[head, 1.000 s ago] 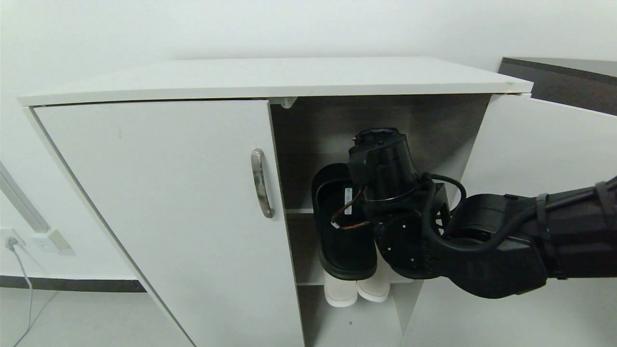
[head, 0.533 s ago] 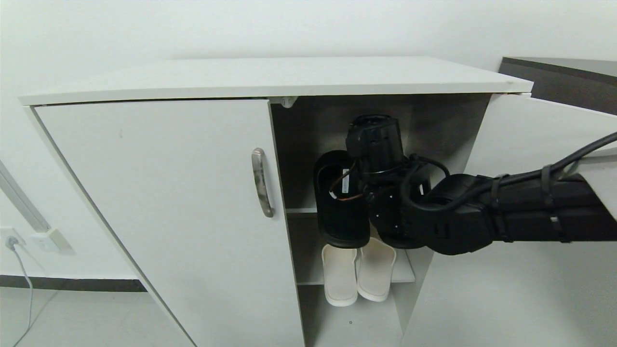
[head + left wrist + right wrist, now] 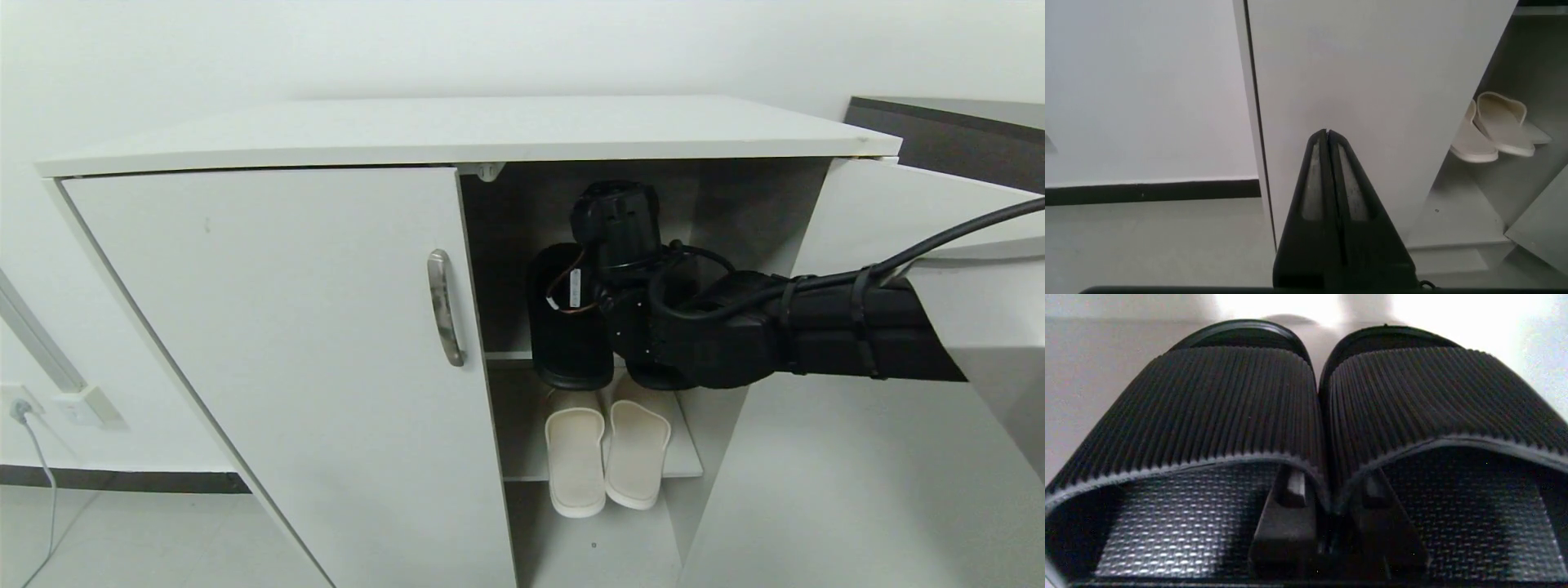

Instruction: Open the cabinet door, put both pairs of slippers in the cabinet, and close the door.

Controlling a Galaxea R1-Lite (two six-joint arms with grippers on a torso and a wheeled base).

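Observation:
The white cabinet [image 3: 465,131] has its right door [image 3: 865,457] swung open and its left door [image 3: 277,359] closed. A white pair of slippers [image 3: 606,457] lies on the lower shelf [image 3: 690,465], also seen as white slippers [image 3: 1493,126] from the left wrist. My right gripper [image 3: 1327,513] is shut on the black pair of slippers [image 3: 1315,416], one finger inside each strap, pinching the inner edges together. The black slippers [image 3: 567,327] hang toe-up at the upper shelf's front. My left gripper [image 3: 1327,135] is shut, low before the closed left door.
A metal handle [image 3: 441,306] runs down the left door's right edge. A wall socket with a cable [image 3: 16,408] sits low on the left wall. A dark ledge [image 3: 947,122] lies behind the cabinet on the right.
My right arm has carried the black slippers upward and deeper into the cabinet, uncovering the white pair on the lower shelf.

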